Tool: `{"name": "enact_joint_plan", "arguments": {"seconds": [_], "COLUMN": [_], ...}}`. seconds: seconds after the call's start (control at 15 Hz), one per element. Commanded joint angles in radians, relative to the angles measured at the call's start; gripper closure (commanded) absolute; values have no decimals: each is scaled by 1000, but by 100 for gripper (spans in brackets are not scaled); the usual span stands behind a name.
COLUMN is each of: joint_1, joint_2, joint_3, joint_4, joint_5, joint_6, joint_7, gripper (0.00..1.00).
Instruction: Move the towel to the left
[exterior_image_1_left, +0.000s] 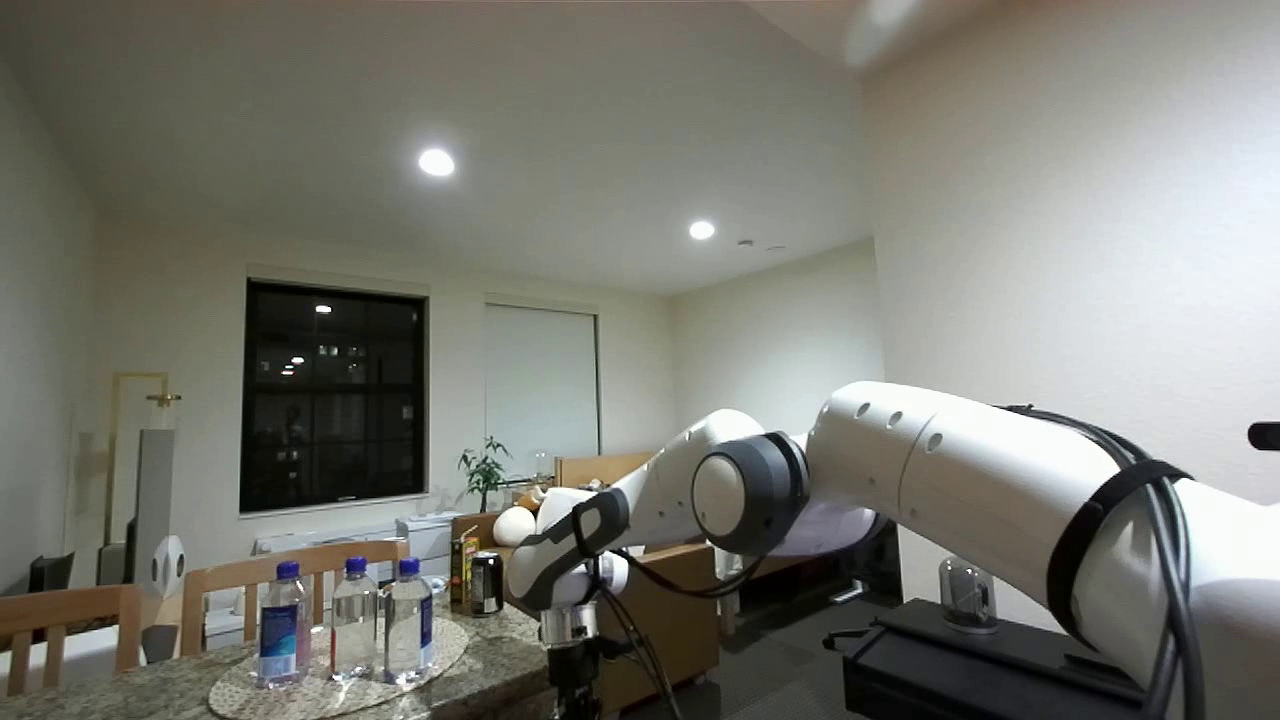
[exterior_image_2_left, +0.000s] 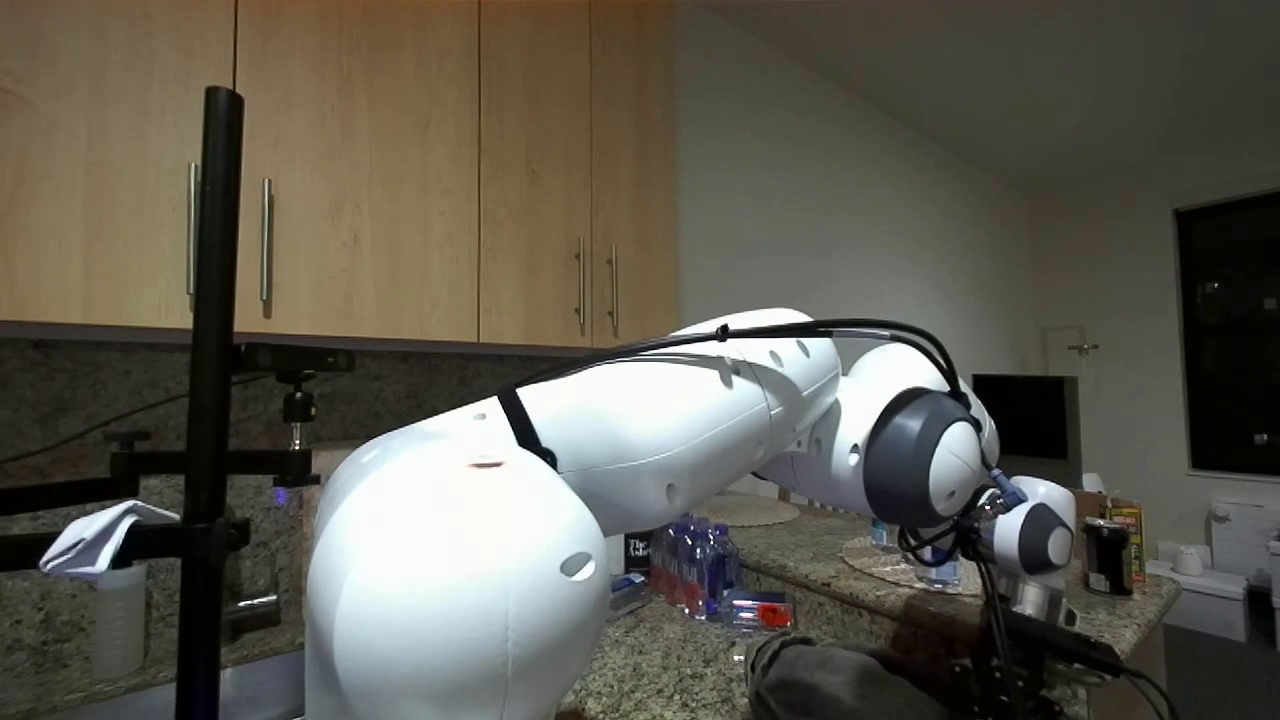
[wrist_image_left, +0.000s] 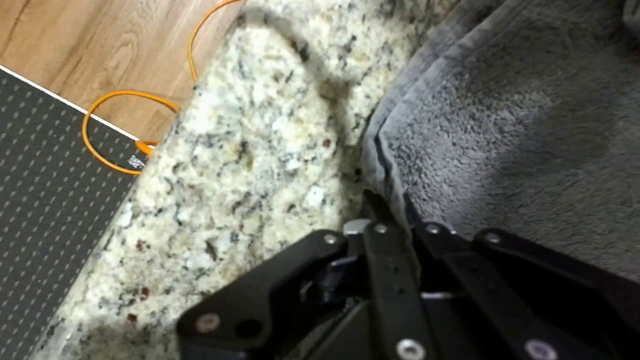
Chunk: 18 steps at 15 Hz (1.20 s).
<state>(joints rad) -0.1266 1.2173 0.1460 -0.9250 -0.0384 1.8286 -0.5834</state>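
Note:
The grey, fuzzy towel (wrist_image_left: 510, 130) fills the right side of the wrist view and lies on the speckled stone counter (wrist_image_left: 260, 165). In an exterior view the towel (exterior_image_2_left: 835, 685) is a dark bundle at the bottom edge, left of the gripper. My gripper (wrist_image_left: 392, 204) has its two fingers close together, with the towel's near edge pinched between them. The gripper also shows at the bottom of both exterior views (exterior_image_1_left: 575, 670) (exterior_image_2_left: 1030, 665), where its tips are cut off or hidden.
Three water bottles (exterior_image_1_left: 352, 625) stand on a round mat, with a dark can (exterior_image_1_left: 487, 583) beside them. More bottles (exterior_image_2_left: 695, 565) stand on the lower counter. The counter's edge and an orange cable (wrist_image_left: 127, 93) over the floor lie left in the wrist view.

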Motion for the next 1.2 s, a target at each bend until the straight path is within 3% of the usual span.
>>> {"name": "enact_joint_plan", "arguments": {"seconds": [0.0, 0.73, 1.13], "joint_1": [-11, -12, 18], "joint_2": [-26, -229, -354], "joint_3": [20, 72, 73], "joint_4": [-49, -149, -212], "joint_5": [24, 41, 77], "joint_6": [-5, -69, -195], "joint_7": [8, -5, -34], "gripper": [92, 93, 93]}}
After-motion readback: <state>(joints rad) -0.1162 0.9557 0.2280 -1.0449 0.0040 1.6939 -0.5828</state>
